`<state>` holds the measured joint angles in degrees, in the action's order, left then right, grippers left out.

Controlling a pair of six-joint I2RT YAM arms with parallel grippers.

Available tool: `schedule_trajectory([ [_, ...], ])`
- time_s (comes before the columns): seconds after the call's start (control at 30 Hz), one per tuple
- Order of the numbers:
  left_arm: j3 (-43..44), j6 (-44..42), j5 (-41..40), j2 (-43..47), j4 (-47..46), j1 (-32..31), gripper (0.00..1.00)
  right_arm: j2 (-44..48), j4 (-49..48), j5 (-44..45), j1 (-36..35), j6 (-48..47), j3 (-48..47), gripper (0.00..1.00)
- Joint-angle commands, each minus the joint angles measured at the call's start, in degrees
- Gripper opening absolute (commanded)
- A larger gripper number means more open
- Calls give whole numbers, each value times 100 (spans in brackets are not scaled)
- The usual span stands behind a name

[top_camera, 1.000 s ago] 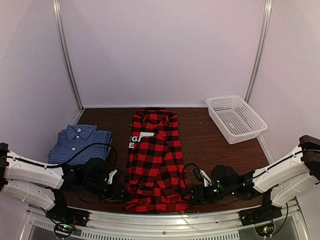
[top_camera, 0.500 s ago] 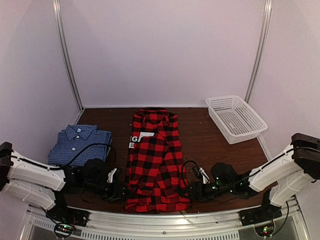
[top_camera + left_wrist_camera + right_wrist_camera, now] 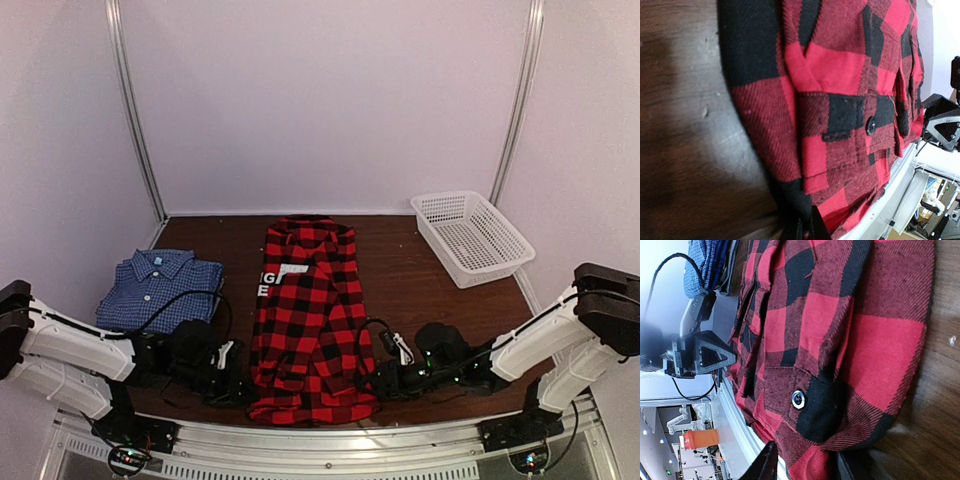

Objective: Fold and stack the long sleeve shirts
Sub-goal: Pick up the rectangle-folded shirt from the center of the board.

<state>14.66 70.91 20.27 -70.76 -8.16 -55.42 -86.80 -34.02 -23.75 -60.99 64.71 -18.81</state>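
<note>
At near edge of desk (image 3: 400, 275), left gripper (image 3: 240, 386) clamps plaid shirt (image 3: 310, 310) hem; right gripper (image 3: 379, 381) straddles it, jaws apart; blue shirt (image 3: 160, 285) left edge, basket (image 3: 470, 236) far-right corner.

White letters, apparently "IG" over "E", show on a dark patch (image 3: 263, 284) at the left edge of the plaid shirt (image 3: 310, 330), partly hidden. The white patch beside them is too small to read.

- We see a red-and-black plaid shirt (image 3: 312, 330) lying flat down the middle of the table (image 3: 400, 270), folded into a long narrow strip, collar at the far end, hem at the near edge
- Near its hem we see a cuff (image 3: 840, 120) with a dark button, lying on top of the folded layers
- We see a blue checked shirt (image 3: 158, 285) folded into a neat rectangle, collar up, left of the plaid one and apart from it
</note>
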Motion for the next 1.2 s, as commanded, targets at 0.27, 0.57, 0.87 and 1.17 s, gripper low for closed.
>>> schedule_trajectory([
  [0.27, 341, -244, -54, 353, 477, 42, 0, -105, -47, 15, 51, -112, -329, 19],
  [0.57, 449, -284, -75, 594, 706, 69, 0, 1, 26, 23, 57, -121, -422, 0],
  [0.87, 622, -462, -107, 634, 984, 209, 0, 96, 120, 85, 68, -152, -518, 0],
  [1.17, 442, -439, 93, 464, 857, 216, 2, 52, 102, 53, 68, -117, -315, 21],
])
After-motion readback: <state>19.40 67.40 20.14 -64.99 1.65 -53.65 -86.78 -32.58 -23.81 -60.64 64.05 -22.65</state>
